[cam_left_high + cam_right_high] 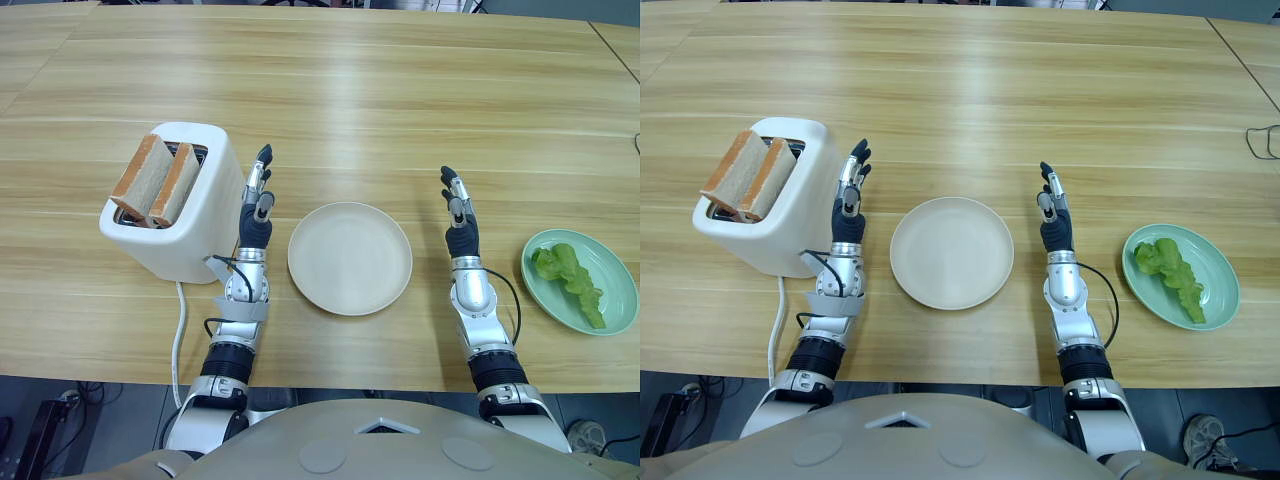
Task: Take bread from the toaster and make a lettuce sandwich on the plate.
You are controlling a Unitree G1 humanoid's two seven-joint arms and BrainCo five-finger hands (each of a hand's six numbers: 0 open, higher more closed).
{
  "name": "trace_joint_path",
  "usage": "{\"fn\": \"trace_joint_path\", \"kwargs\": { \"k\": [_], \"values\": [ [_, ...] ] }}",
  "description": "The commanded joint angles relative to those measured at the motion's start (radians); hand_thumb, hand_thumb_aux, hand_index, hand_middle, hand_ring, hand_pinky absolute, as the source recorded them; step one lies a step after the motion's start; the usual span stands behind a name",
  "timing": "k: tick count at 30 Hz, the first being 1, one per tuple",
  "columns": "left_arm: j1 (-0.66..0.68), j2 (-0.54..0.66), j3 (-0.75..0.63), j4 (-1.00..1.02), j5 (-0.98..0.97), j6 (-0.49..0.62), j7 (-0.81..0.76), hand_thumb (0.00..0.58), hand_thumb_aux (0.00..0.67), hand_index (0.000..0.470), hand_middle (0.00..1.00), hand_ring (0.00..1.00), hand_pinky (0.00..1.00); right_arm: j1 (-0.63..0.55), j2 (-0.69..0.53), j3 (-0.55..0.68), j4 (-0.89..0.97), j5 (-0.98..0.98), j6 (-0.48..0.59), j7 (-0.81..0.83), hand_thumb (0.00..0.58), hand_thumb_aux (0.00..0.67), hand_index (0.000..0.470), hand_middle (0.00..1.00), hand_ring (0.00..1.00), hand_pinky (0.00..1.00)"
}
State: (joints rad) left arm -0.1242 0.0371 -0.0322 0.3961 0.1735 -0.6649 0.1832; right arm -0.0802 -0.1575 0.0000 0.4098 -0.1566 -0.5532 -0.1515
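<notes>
A white toaster [185,225] stands at the left of the wooden table with two slices of bread [160,180] sticking up out of its slots. A bare cream plate [350,258] lies in the middle. On a green plate [618,300] at the right lies a piece of lettuce [568,275]. My left hand [257,200] stands between the toaster and the cream plate, fingers straight and open, holding nothing. My right hand [458,208] stands between the cream plate and the green plate, also open with nothing in it.
The toaster's white cord [180,340] runs down over the table's near edge. A black cable [1262,140] lies at the far right edge. The far half of the table is bare wood.
</notes>
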Motion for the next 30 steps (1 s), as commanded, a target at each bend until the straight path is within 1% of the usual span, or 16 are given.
{"fn": "trace_joint_path", "kwargs": {
  "k": [1, 6, 13, 15, 17, 19, 21, 23, 27, 30],
  "values": [
    [-0.013, -0.001, 0.007, 0.024, 0.027, 0.004, 0.026, 0.0, 0.0, 0.0, 0.0, 0.0, 0.0, 0.01, -0.005, -0.005, -0.013, -0.002, -0.011, 0.01, 0.0, 0.0, 0.0, 0.0, 0.0, 0.0],
    [-0.02, 0.0, 0.004, 0.041, 0.038, 0.024, 0.023, 0.0, 0.0, 0.0, 0.0, 0.0, 0.0, 0.008, -0.004, -0.011, -0.013, -0.006, -0.037, 0.008, 0.0, 0.0, 0.0, 0.0, 0.0, 0.0],
    [-0.023, 0.002, -0.009, 0.051, 0.038, 0.005, -0.008, 0.0, 0.0, 0.0, 0.0, 0.0, 0.0, 0.017, 0.001, 0.014, -0.027, -0.066, -0.069, -0.002, 0.0, 0.0, 0.0, 0.0, 0.0, 0.0],
    [-0.001, 0.042, -0.035, -0.034, 0.149, -0.076, 0.017, 0.0, 0.0, 0.0, 0.0, 0.0, 0.0, 0.017, 0.008, 0.013, -0.024, -0.052, -0.075, 0.003, 0.0, 0.0, 0.0, 0.0, 0.0, 0.0],
    [0.034, 0.074, -0.034, -0.194, 0.258, -0.139, 0.041, 0.0, 0.0, 0.0, 0.0, 0.0, 0.0, 0.018, 0.012, 0.014, -0.025, -0.047, -0.079, 0.006, 0.0, 0.0, 0.0, 0.0, 0.0, 0.0],
    [0.07, 0.101, 0.006, -0.373, 0.36, -0.145, 0.067, 0.0, 0.0, 0.0, 0.0, 0.0, 0.0, 0.02, 0.014, 0.019, -0.029, -0.052, -0.084, 0.009, 0.0, 0.0, 0.0, 0.0, 0.0, 0.0],
    [0.107, 0.122, 0.08, -0.519, 0.414, -0.097, 0.086, 0.0, 0.0, 0.0, 0.0, 0.0, 0.0, 0.022, 0.014, 0.024, -0.033, -0.057, -0.091, 0.011, 0.0, 0.0, 0.0, 0.0, 0.0, 0.0],
    [0.146, 0.145, 0.167, -0.605, 0.407, -0.037, 0.093, 0.0, 0.0, 0.0, 0.0, 0.0, 0.0, 0.024, 0.012, 0.026, -0.035, -0.062, -0.094, 0.01, 0.0, 0.0, 0.0, 0.0, 0.0, 0.0],
    [0.218, 0.224, 0.36, -0.673, 0.439, 0.066, 0.119, 0.0, 0.0, 0.0, 0.0, 0.0, 0.0, 0.028, 0.007, 0.029, -0.044, -0.078, -0.096, 0.003, 0.0, 0.0, 0.0, 0.0, 0.0, 0.0],
    [0.257, 0.299, 0.487, -0.619, 0.472, 0.134, 0.172, 0.0, 0.0, 0.0, 0.0, 0.0, 0.0, 0.031, 0.006, 0.03, -0.049, -0.09, -0.097, -0.002, 0.0, 0.0, 0.0, 0.0, 0.0, 0.0]
  ]
}}
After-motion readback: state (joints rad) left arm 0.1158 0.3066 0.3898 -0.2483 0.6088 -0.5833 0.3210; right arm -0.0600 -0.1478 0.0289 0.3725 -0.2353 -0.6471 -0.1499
